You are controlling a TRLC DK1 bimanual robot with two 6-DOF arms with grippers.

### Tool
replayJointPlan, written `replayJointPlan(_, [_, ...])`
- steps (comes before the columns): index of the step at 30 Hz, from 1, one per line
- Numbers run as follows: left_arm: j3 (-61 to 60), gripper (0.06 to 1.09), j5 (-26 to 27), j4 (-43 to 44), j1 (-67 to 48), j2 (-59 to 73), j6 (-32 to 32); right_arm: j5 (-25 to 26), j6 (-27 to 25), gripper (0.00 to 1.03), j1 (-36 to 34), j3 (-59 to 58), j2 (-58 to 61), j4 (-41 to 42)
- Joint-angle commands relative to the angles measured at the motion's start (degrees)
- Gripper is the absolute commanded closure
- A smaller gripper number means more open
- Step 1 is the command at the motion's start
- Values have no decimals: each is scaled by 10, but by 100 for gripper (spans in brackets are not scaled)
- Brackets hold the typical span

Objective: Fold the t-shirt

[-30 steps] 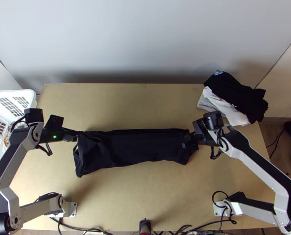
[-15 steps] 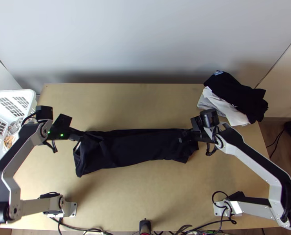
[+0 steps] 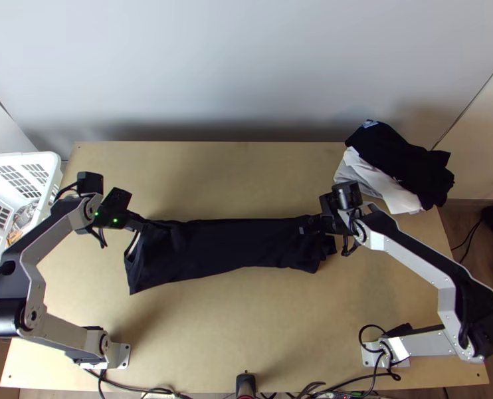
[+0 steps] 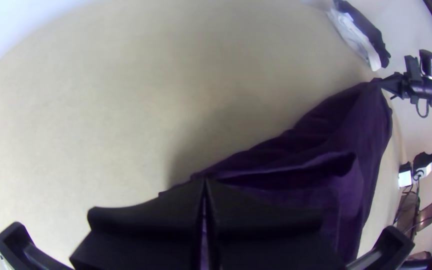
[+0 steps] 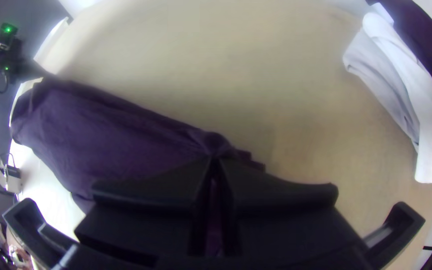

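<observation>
The t-shirt point(image 3: 213, 247) is a plain, very dark navy-black. The surface point(image 3: 233, 326) is light tan wood. Among the stacked clothes, one garment point(image 3: 406, 159) is black with a small white print, above a white cloth point(image 5: 401, 55) and a light grey cloth point(image 5: 371, 65). The basket point(image 3: 55, 163) is white, patterned with grids of rectangular slots. Left claw point(image 3: 142, 224) and right claw point(image 3: 309, 231) are black; the arms' links are silver-grey, the left with green lights point(image 3: 115, 221).

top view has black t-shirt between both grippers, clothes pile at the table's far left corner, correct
No, the top view shows the clothes pile at the far right corner; the black t-shirt is between the left gripper and the right gripper.
</observation>
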Motion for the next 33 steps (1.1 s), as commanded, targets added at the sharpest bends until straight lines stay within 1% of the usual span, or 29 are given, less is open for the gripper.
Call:
replayJointPlan(1, [1, 105, -12, 20, 1, 26, 2, 7, 0, 98, -4, 4, 28, 17])
replayJointPlan(2, [0, 99, -14, 20, 1, 26, 4, 7, 0, 81, -4, 3, 28, 17])
replayJointPlan(3, [0, 78, -16, 20, 1, 26, 5, 7, 0, 50, -4, 2, 28, 16])
replayJointPlan(4, [0, 49, -17, 20, 1, 25, 6, 7, 0, 16, -5, 2, 28, 16])
replayJointPlan(5, [0, 18, -17, 16, 1, 23, 11, 7, 0, 3, -7, 3, 28, 15])
replayJointPlan(6, [-1, 10, -18, 14, 1, 18, 13, 7, 0, 4, -9, 4, 24, 13])
replayJointPlan(12, [6, 10, -24, -5, 3, -37, 22, 7, 0, 4, -21, 19, -54, 0])
replayJointPlan(15, [32, 10, -24, -36, 12, -59, 22, 5, 18, 4, -20, 48, -99, -20])
replayJointPlan(16, [46, 10, -23, -49, 16, -66, 21, -4, 23, 4, -16, 64, -106, -35])
replayJointPlan(17, [61, 10, -23, -62, 20, -73, 18, -35, 36, 4, -13, 84, -110, -58])
replayJointPlan(19, [94, 10, -21, -98, 25, -81, 10, -116, 61, 4, -6, 120, -103, -109])
replayJointPlan(21, [123, 10, -17, -132, 26, -92, -2, -164, 78, 4, 15, 151, -92, -152])
replayJointPlan(24, [143, 10, 0, -181, 26, -111, -10, -173, 93, 5, 56, 171, -84, -171])
replayJointPlan(27, [149, 10, 16, -253, 30, -113, -14, -175, 122, 5, 85, 177, -59, -173])
replayJointPlan(29, [142, 10, 34, -293, 44, -109, -10, -186, 147, 5, 106, 179, -33, -176])
replayJointPlan(30, [137, 10, 56, -306, 57, -108, -10, -192, 156, 5, 120, 183, -19, -176])
replayJointPlan(32, [129, 10, 125, -331, 96, -102, -5, -224, 160, 5, 146, 193, 5, -176])
replayJointPlan(33, [127, 10, 151, -343, 112, -97, -2, -236, 168, 5, 156, 201, 18, -176])
